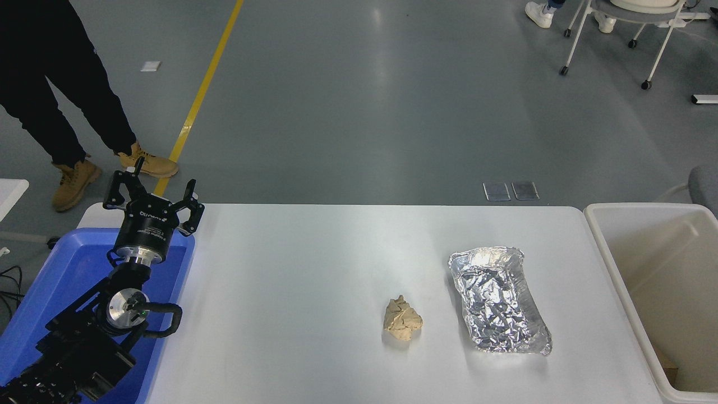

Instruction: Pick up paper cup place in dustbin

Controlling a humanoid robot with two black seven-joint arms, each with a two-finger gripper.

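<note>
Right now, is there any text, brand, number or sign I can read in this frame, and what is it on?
Left gripper, white lettering on its black body: there, but seen slightly tilted and too small to read for certain.
Small white label below that lettering: blurred, unreadable.
Foil tray, crumpled paper ball, blue tub, beige bin, table: no text seen.
Yellow line on the floor: a marking, no words.
</note>
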